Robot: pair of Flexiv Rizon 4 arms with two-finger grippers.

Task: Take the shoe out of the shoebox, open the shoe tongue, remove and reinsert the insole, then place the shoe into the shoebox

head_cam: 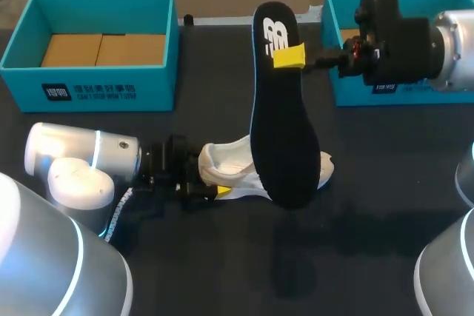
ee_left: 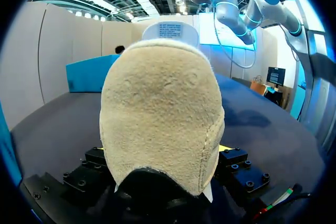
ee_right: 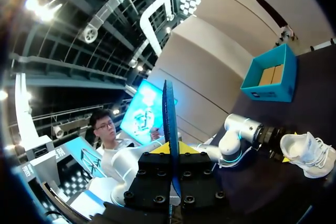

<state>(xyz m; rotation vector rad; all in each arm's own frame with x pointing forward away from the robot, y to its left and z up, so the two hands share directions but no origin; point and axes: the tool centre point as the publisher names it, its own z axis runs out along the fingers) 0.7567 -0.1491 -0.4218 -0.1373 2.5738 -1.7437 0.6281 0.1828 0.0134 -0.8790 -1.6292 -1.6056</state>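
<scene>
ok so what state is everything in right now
insole, out of shoe, held upright above table
shoe, on table, heel in left claw
left claw, shut on shoe
right claw, shut on insole
left shoebox, open, no shoe inside
right shoebox, open, partly hidden

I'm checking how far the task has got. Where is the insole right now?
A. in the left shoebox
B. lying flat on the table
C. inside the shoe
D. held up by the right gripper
D: the right gripper is shut on the insole near one end, holding it up off the table, outside the shoe.
</scene>
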